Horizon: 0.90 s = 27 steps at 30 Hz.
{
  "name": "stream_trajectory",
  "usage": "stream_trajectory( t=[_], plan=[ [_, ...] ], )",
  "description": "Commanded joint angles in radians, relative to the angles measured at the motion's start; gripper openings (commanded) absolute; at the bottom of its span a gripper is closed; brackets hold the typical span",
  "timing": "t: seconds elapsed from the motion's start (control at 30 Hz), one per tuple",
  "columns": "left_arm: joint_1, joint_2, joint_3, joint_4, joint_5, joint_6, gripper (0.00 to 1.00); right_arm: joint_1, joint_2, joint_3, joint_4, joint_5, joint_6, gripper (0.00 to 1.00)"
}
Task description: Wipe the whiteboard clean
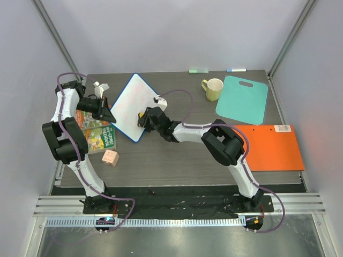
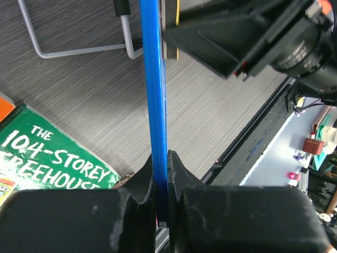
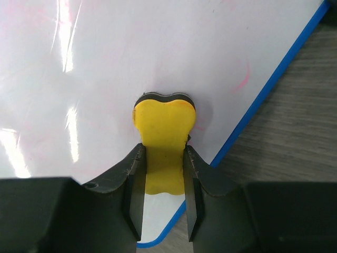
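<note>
From above, the whiteboard [image 1: 131, 101] sits left of the table's middle, turned so its long axis runs from far right to near left. The left gripper [image 1: 110, 115] meets its left edge. The right gripper [image 1: 144, 116] reaches in from the right and presses a yellow eraser [image 1: 142, 114] onto the near part of the board. The right arm is the one placed to wipe, and the unwiped face stretches away from its jaws toward the far left.

In the left wrist view, the left gripper [image 2: 160, 168] has its jaws closed hard on the board's blue rim [image 2: 154, 95], seen edge-on, so the writing surface is hidden here. A green book [image 2: 47, 153] lies on the table to the left.

In the right wrist view, the right gripper [image 3: 163, 153] has its jaws narrowed around the eraser [image 3: 164, 126], whose dark pad lies against the whiteboard [image 3: 158, 52]. A faint pink curl [image 3: 243, 74] shows just right of the eraser, near the rim (other smears are lost in glare and hard to judge)
</note>
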Motion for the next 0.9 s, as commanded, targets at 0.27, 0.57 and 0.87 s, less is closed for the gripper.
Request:
stream_trajectory(
  t=[0.27, 0.57, 0.87],
  plan=[
    [-0.074, -0.009, -0.016, -0.060, 0.046, 0.128, 0.00, 0.083, 0.062, -0.062, -0.080, -0.062, 0.059, 0.01],
    [-0.072, -0.002, -0.012, -0.101, 0.044, 0.167, 0.00, -0.038, 0.019, 0.082, -0.105, -0.028, -0.013, 0.01],
    [-0.074, -0.009, -0.027, -0.120, 0.012, 0.201, 0.00, -0.041, 0.140, 0.470, -0.306, -0.052, -0.092, 0.01]
  ],
)
